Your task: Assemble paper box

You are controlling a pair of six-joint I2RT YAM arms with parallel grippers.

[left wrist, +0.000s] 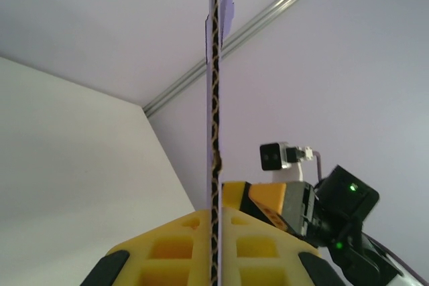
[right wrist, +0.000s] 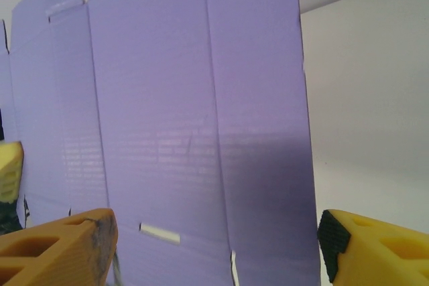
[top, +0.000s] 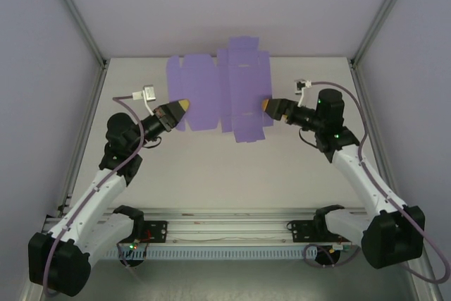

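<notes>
paper box [top: 218, 93]: over the far half of the table [top: 211, 174], between the two grippers
left gripper [top: 184, 106]: on the box's left edge
right gripper [top: 266, 106]: at the box's right edge

A plain white surface [top: 211, 174] is closed in by pale walls [top: 232, 5] behind it and along both sides. Slanting metal struts [top: 79, 15] rise from its two far corners. A long metal rail [top: 225, 220] runs along its near edge.
</notes>
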